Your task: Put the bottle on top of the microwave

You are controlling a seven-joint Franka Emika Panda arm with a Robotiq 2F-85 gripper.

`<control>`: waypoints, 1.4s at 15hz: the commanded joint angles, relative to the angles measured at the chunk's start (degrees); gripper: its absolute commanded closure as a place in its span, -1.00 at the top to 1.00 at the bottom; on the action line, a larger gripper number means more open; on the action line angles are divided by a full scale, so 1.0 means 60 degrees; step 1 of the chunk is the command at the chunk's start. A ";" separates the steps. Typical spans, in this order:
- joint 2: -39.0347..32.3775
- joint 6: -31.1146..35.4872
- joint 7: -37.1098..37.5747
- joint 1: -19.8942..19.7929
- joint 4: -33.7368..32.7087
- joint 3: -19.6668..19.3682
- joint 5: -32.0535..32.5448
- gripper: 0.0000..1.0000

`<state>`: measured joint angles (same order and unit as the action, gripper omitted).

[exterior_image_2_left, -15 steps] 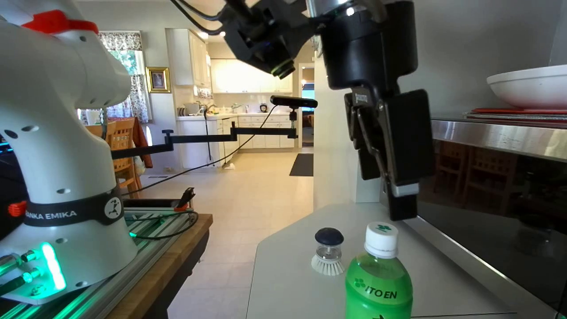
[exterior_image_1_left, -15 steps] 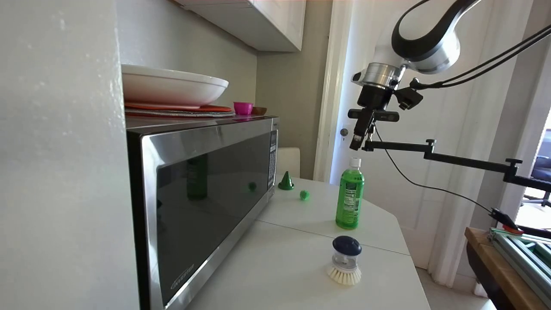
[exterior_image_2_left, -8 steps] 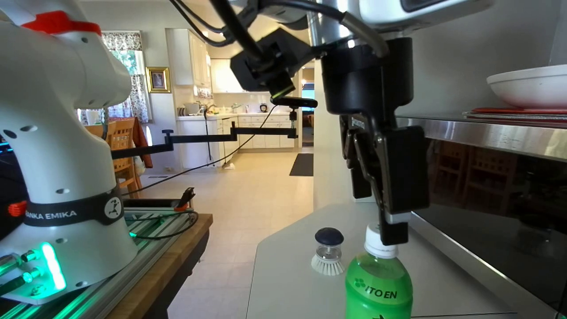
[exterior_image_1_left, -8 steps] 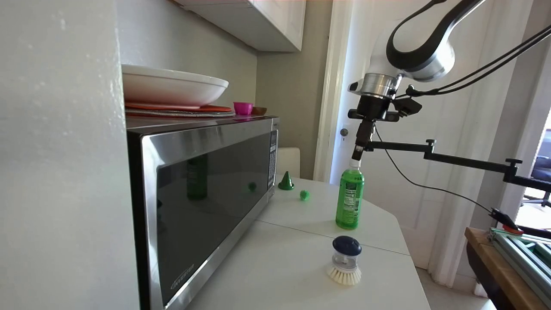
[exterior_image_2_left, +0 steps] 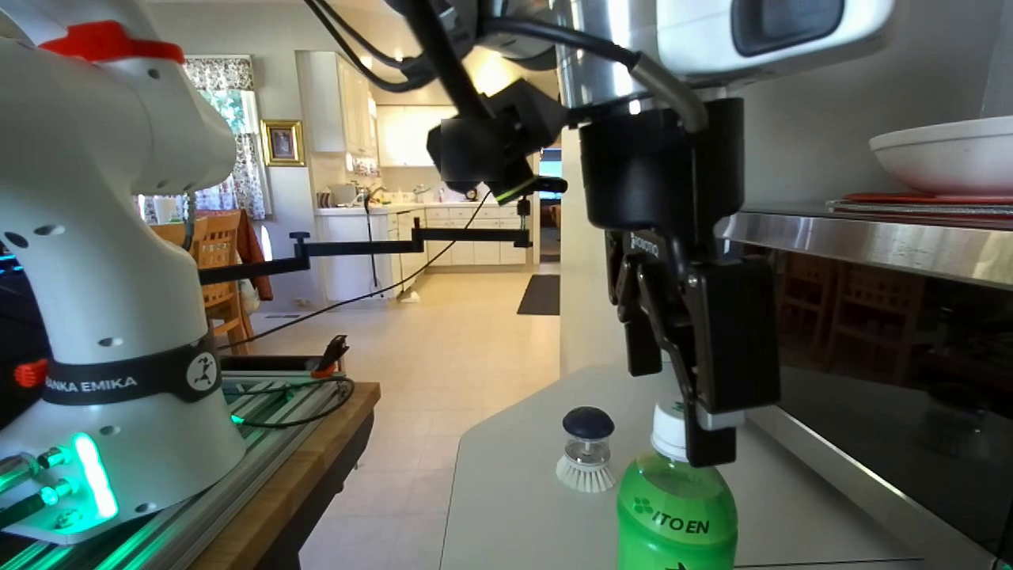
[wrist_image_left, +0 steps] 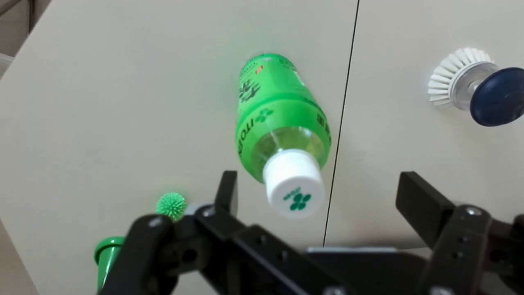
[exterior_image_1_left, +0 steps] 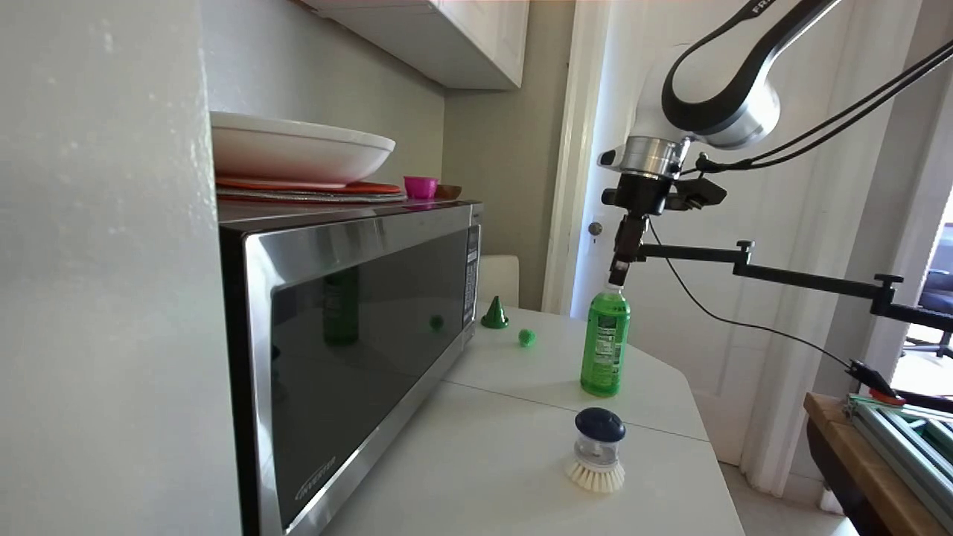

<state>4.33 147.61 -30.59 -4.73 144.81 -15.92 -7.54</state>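
Btwn spread fingers [wrist_image_left: 421,200] sits cap [wrist_image_left: 294,183] of upright bottle [wrist_image_left: 280,108], gap ea. side.

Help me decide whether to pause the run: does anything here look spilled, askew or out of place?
Nothing looks spilled, askew or damaged: the capped ITO EN bottle and the dish brush both stand upright. Mildly odd: the spiky green ball and the green cone near the microwave seem more like toys than kitchenware.
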 commanded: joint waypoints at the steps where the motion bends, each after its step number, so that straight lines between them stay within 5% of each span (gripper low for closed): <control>1: -0.0302 0.0668 -0.0729 -0.0213 0.0015 0.0192 -0.0314 1.00; 2: -0.0378 0.0868 -0.0790 -0.0228 0.0025 0.0213 -0.0373 0.86; 3: -0.0443 0.1031 -0.0790 -0.0251 0.0030 0.0243 -0.0408 0.45; 5: -0.0556 0.1218 -0.0793 -0.0312 0.0015 0.0318 -0.0494 0.36; 14: -0.0643 0.0890 -0.0416 -0.0576 -0.0154 0.0486 -0.0207 -1.00; 17: -0.0646 0.0929 -0.0365 -0.0611 -0.0157 0.0494 -0.0057 -1.00; 18: -0.0679 0.1040 -0.0268 -0.0621 -0.0149 0.0495 0.0061 -0.48; 21: -0.0615 0.1016 -0.0269 -0.0644 -0.0180 0.0500 0.0041 -0.20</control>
<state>0.78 154.30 -32.83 -7.36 144.60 -13.87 -8.47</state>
